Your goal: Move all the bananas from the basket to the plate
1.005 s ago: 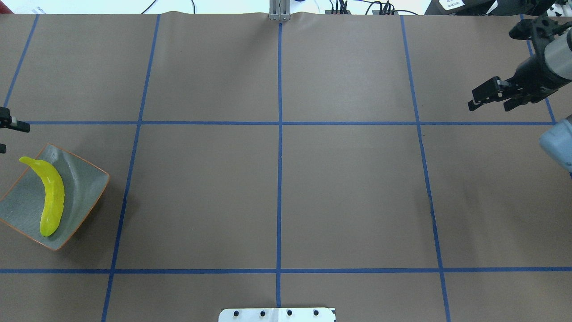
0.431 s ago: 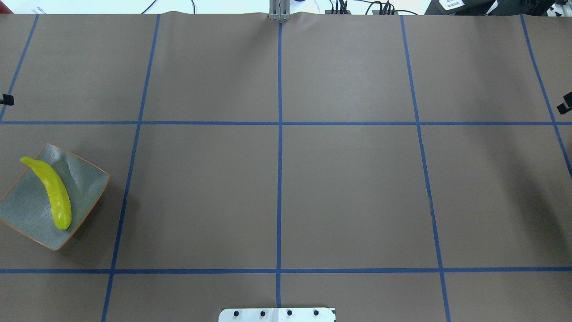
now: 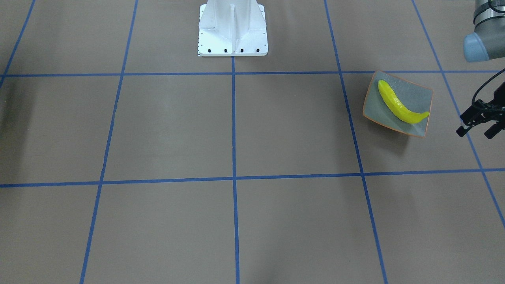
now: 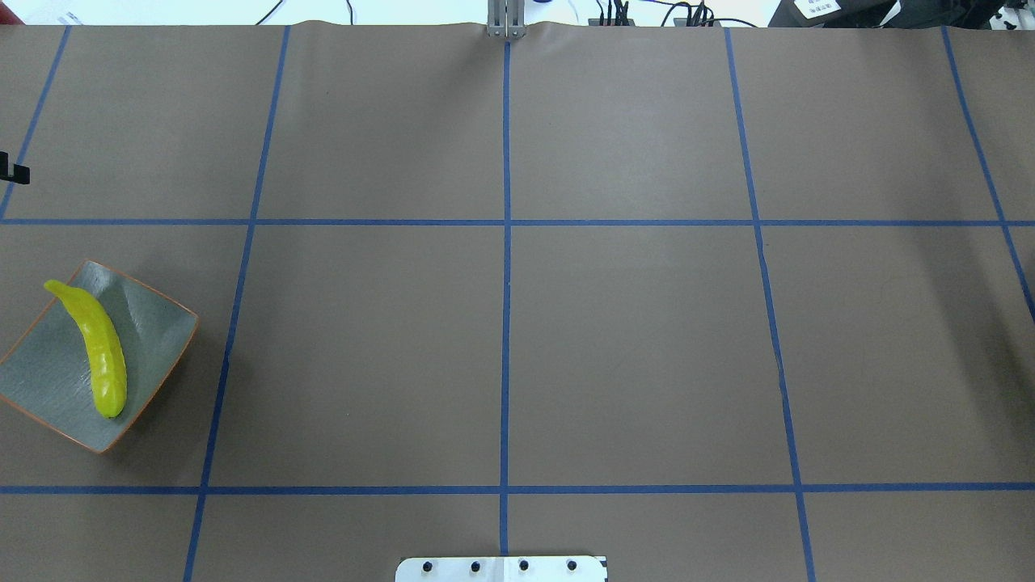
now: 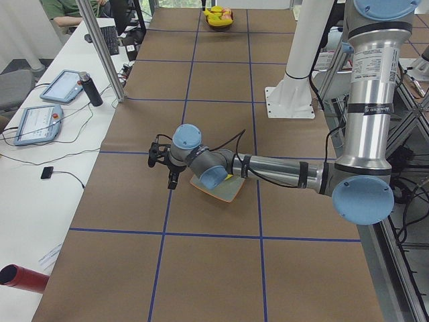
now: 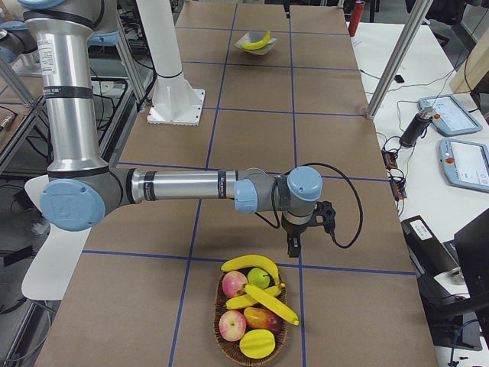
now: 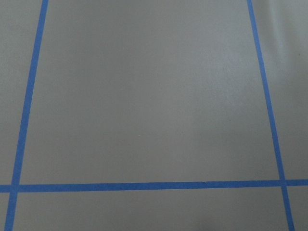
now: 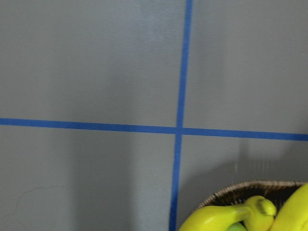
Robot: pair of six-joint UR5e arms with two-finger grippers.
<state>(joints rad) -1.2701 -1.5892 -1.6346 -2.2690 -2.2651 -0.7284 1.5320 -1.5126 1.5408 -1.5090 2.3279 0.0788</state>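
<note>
One bright yellow banana (image 4: 95,349) lies on the grey-blue plate (image 4: 48,380) at the table's left edge; both also show in the front view, banana (image 3: 397,103) on plate (image 3: 419,96). My left gripper (image 3: 477,129) is open and empty, hovering beside the plate, apart from it. Only one of its fingertips (image 4: 14,172) shows in the overhead view. The wicker basket (image 6: 217,330) holds several bananas (image 6: 249,264). My right gripper (image 6: 309,229) hovers just beyond the basket; it is open. Its wrist view shows the basket rim (image 8: 231,190) and a banana (image 8: 221,220).
The basket also holds apples (image 6: 233,284) and other fruit. The white robot base (image 3: 232,31) stands at the table's near-robot edge. Blue tape lines grid the brown table. A metal post (image 5: 100,47) and tablets stand on the operators' side.
My right gripper has left the overhead view to the right. My left gripper has drawn back to the left edge. The banana on the plate has rolled and settled slightly.
</note>
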